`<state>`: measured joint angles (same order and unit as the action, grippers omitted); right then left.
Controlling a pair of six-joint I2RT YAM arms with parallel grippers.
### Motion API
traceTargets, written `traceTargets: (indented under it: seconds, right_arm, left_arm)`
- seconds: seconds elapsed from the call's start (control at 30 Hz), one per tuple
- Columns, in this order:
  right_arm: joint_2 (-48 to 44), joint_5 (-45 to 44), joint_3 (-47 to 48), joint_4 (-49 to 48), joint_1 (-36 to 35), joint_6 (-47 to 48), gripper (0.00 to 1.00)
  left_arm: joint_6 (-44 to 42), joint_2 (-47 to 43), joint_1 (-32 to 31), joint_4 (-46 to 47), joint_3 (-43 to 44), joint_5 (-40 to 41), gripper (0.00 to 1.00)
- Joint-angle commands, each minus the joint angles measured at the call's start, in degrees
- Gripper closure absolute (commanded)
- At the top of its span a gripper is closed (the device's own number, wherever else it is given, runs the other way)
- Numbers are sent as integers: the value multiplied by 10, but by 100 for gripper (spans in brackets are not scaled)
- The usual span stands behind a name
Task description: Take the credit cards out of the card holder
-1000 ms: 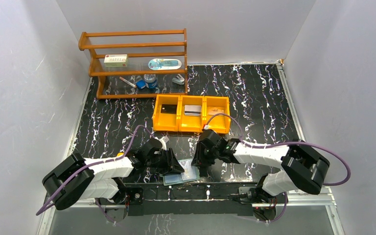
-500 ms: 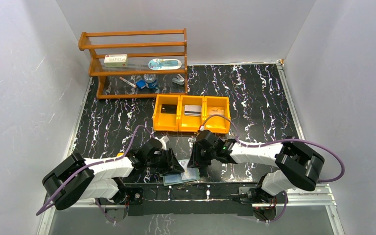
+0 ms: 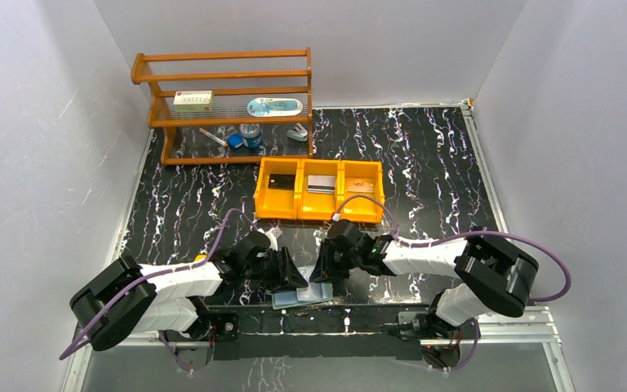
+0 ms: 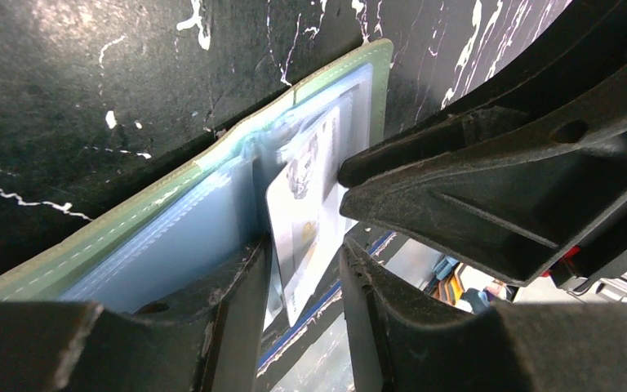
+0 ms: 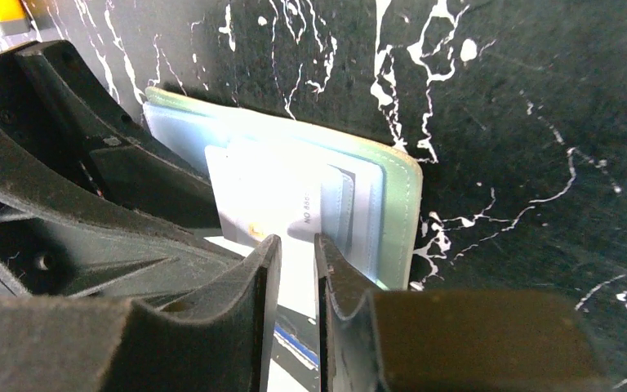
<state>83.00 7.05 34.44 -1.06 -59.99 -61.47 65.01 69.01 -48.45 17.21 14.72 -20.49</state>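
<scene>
The muted-green card holder (image 3: 302, 296) lies open near the table's front edge, also in the left wrist view (image 4: 171, 237) and right wrist view (image 5: 392, 212). A white card (image 5: 261, 200) pokes out of its pale pockets (image 4: 298, 212). My left gripper (image 3: 288, 275) is open, one finger resting on the holder's pocket, the card's end between its jaws (image 4: 306, 249). My right gripper (image 3: 324, 272) hovers at the card's free end with jaws a narrow gap apart (image 5: 297, 241), not clamped. A black card (image 3: 280, 182), a silver-grey card (image 3: 321, 184) and a tan card (image 3: 361, 186) lie in the orange tray.
The orange three-compartment tray (image 3: 302, 214) stands behind the grippers. A wooden rack (image 3: 224, 106) at the back left holds a white box (image 3: 193, 100) and small items. The two grippers nearly touch above the holder. White walls close in the sides.
My right gripper has moved slightly left over the card holder next to the left gripper. The left arm and the holder have stayed put.
</scene>
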Motion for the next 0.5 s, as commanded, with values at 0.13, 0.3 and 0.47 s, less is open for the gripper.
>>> traceTargets:
  seconds: [0.13, 0.3, 0.47]
  right_arm:
    - [0, -6, -40, 6, -8, -29, 70]
    - [5, -18, -38, 19, -8, -35, 69]
    - [11, -25, -35, 25, -8, -34, 69]
  left_arm:
    - [-5, -22, 1, -59, -25, 59, 68]
    - [1, -69, 1, -79, -33, 76, 73]
    - [2, -103, 0, -60, -48, 74, 82]
